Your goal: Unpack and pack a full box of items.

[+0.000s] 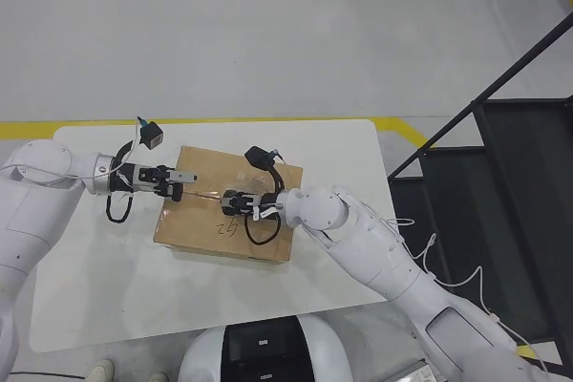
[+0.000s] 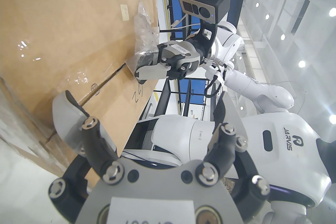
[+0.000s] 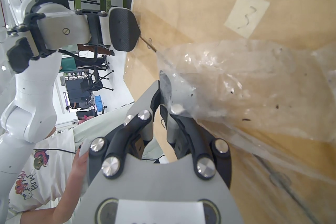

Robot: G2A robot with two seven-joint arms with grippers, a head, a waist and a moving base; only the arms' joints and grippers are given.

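Right gripper (image 3: 164, 96), up close, is clamped on crumpled clear tape (image 3: 236, 83). The closed cardboard box (image 1: 196, 224) sits mid-table (image 1: 105, 277), stiff and probably heavy, with the left gripper (image 2: 143, 104) gaping open at its seam end. That tape looks light, sticky and flimsy, so it's best pinched at the loose bunched end.

White table (image 1: 124, 291) with a closed cardboard box (image 1: 199, 218) flat near its middle

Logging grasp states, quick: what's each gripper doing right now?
Left gripper: open, empty, at the cardboard box seam.
Right gripper: shut on crumpled clear tape.
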